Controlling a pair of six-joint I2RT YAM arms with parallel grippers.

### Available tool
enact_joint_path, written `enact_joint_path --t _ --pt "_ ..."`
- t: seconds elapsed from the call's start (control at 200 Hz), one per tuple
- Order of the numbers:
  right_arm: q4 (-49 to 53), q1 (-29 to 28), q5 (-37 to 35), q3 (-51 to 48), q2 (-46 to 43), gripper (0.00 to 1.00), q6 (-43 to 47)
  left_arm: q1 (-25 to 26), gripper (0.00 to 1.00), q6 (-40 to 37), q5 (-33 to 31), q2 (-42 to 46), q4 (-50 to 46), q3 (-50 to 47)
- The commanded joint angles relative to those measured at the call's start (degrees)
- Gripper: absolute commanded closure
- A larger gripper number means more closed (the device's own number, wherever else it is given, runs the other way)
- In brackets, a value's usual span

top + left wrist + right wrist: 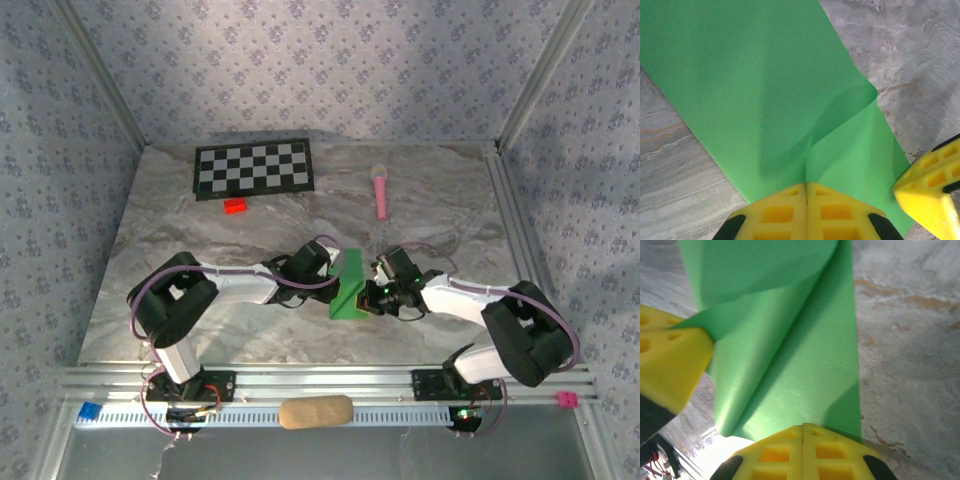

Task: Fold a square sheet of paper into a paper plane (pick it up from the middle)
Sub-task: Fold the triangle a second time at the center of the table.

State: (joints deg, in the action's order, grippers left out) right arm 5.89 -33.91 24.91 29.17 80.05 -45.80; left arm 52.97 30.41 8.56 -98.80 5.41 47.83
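Above table (190, 240) | left pincer (806, 186), right pincer (803, 427) clamped on paper (348, 287) (partly folded)

No text, label, brand, number or sign could be read in any view. The checkerboard (253, 168) carried only plain black and white squares, and the green sheet of paper (349, 285) was unmarked on every face that showed.

Paper (349, 290) central; checkerboard (254, 168) behind left; microphone toy (381, 190) behind right
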Motion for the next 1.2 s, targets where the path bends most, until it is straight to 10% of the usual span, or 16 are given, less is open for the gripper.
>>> enact_joint_path --t 0.0,1.194 --pt "2.84 -0.19 -1.9 0.54 1.03 1.0 0.45 -0.32 0.99 0.35 0.75 -0.43 0.48 -0.2" --pt "5.56 1.91 -1.9 -0.03 0.98 1.0 3.46 -0.32 0.98 -1.59 -1.15 -1.97 -0.22 1.21"
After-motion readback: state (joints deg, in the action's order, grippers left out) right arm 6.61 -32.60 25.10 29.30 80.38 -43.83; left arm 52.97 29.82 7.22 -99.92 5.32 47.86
